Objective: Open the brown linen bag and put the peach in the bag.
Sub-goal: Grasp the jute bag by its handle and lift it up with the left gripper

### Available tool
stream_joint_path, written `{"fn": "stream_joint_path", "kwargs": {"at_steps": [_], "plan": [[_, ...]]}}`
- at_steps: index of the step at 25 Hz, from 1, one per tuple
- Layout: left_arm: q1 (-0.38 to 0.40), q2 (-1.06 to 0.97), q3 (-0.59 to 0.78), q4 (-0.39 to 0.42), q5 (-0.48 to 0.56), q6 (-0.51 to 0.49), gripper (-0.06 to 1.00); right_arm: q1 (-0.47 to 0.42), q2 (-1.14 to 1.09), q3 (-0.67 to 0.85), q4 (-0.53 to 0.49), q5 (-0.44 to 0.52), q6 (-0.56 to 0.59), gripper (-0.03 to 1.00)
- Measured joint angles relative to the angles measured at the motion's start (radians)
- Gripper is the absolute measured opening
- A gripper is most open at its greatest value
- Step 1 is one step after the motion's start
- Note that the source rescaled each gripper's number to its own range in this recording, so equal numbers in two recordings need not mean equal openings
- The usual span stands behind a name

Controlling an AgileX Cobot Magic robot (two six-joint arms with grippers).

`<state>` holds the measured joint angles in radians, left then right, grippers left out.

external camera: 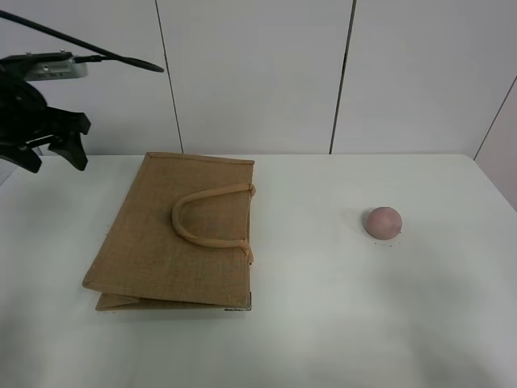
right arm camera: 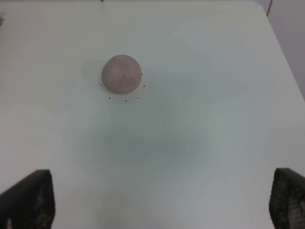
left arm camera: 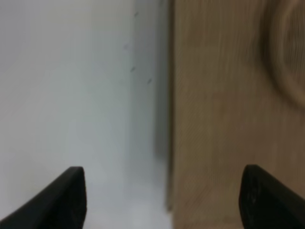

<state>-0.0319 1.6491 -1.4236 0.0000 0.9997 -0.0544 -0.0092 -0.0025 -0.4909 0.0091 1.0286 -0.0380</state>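
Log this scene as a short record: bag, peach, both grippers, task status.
bag: brown linen bag lying flat and closed on the table, loop handle resting on top
peach: peach on the table, right of the bag, apart from it
left gripper: left gripper open, empty, off to the bag's left, not touching it
right gripper: right gripper open, empty, short of the peach
status: bag not yet opened; peach not in the bag

Brown linen bag (external camera: 182,230) flat, closed, peach (external camera: 383,221) well apart on its right
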Motion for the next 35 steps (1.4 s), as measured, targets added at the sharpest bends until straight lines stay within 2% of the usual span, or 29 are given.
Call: {"fn": "stream_joint_path", "kwargs": {"at_steps": [3, 9, 14, 17, 20, 24, 35], "plan": [[-0.026, 0.137, -0.099, -0.017, 0.026, -0.037, 0.94, 0.000, 0.000, 0.000, 0.000, 0.000, 0.000, 1.00], [-0.153, 0.309, -0.196, -0.029, 0.040, -0.128, 0.94, 0.000, 0.000, 0.000, 0.000, 0.000, 0.000, 1.00], [-0.264, 0.393, -0.216, -0.030, -0.021, -0.180, 0.94, 0.000, 0.000, 0.000, 0.000, 0.000, 0.000, 1.00], [-0.301, 0.441, -0.217, -0.033, -0.083, -0.186, 0.94, 0.000, 0.000, 0.000, 0.000, 0.000, 0.000, 1.00], [-0.306, 0.483, -0.218, -0.027, -0.116, -0.195, 0.94, 0.000, 0.000, 0.000, 0.000, 0.000, 0.000, 1.00], [-0.306, 0.528, -0.219, 0.021, -0.126, -0.202, 0.94, 0.000, 0.000, 0.000, 0.000, 0.000, 0.000, 1.00], [-0.306, 0.582, -0.220, 0.026, -0.202, -0.207, 0.94, 0.000, 0.000, 0.000, 0.000, 0.000, 0.000, 1.00]]}}
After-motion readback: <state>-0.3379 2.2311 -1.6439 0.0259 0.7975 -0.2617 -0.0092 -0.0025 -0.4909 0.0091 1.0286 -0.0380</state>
